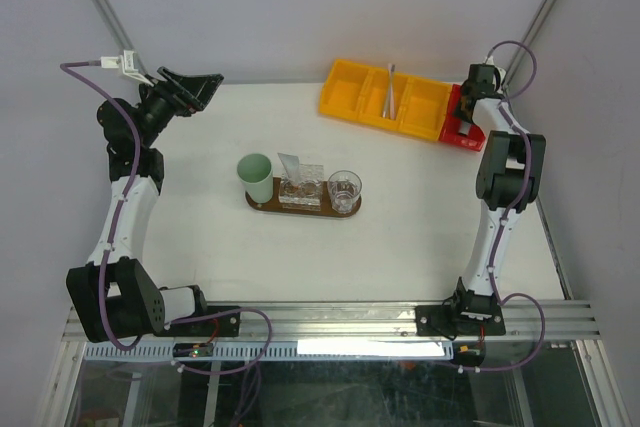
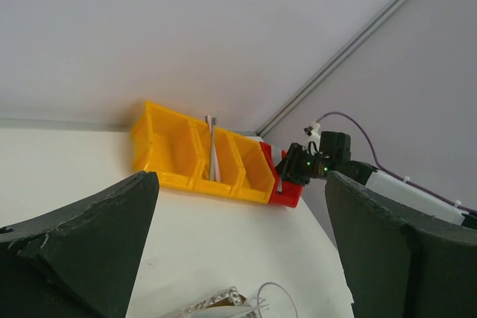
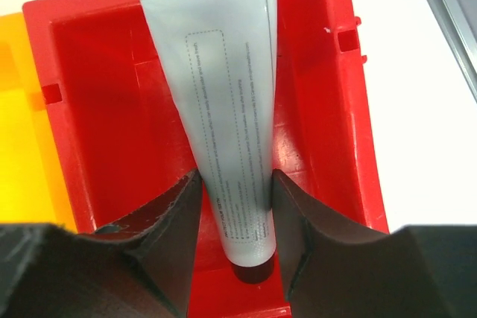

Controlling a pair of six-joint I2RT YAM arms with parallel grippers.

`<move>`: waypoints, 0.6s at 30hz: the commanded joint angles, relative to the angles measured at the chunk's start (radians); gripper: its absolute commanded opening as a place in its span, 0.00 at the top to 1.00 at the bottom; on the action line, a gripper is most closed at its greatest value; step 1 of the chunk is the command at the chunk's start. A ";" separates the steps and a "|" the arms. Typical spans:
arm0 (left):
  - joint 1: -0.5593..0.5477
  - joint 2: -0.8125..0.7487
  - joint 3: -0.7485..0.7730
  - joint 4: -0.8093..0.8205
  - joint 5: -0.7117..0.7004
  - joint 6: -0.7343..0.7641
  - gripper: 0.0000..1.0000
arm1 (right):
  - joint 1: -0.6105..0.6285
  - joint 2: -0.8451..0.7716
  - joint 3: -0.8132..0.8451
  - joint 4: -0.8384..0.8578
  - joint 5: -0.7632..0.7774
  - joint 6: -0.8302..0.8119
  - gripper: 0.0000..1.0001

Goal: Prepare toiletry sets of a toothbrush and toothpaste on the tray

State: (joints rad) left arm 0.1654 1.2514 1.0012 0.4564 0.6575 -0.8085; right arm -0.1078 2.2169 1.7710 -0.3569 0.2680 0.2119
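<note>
A white toothpaste tube (image 3: 223,109) lies in the small red bin (image 3: 320,109), cap end towards my wrist. My right gripper (image 3: 235,184) is down in that bin (image 1: 462,125), and its two fingers press against both sides of the tube. Two pale toothbrushes lean in the yellow bin (image 1: 385,99). The dark wooden tray (image 1: 262,206) lies mid-table; another white tube (image 1: 291,165) stands in its middle glass. My left gripper (image 1: 190,87) is raised at the far left, open and empty (image 2: 242,258).
On the tray stand a mint-green cup (image 1: 256,175), a clear middle glass (image 1: 302,190) and a clear right glass (image 1: 344,190). The yellow bin (image 2: 194,156) and red bin (image 2: 289,193) sit against the back wall. Grey walls enclose the table.
</note>
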 commanded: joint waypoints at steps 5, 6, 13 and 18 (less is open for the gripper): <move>0.007 -0.012 0.006 0.042 0.011 0.002 0.01 | -0.005 -0.076 -0.015 0.076 -0.029 0.034 0.62; 0.007 -0.012 0.006 0.042 0.011 0.001 0.01 | -0.005 -0.092 -0.032 0.090 -0.028 0.035 0.63; 0.007 -0.011 0.004 0.042 0.010 0.004 0.01 | -0.005 -0.155 -0.112 0.165 -0.046 0.033 0.69; 0.007 -0.012 0.005 0.042 0.008 0.008 0.01 | -0.005 -0.196 -0.161 0.197 -0.059 0.030 0.70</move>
State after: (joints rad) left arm 0.1654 1.2514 1.0012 0.4564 0.6571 -0.8078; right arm -0.1078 2.1330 1.6306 -0.2577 0.2253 0.2348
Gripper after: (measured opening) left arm 0.990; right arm 0.329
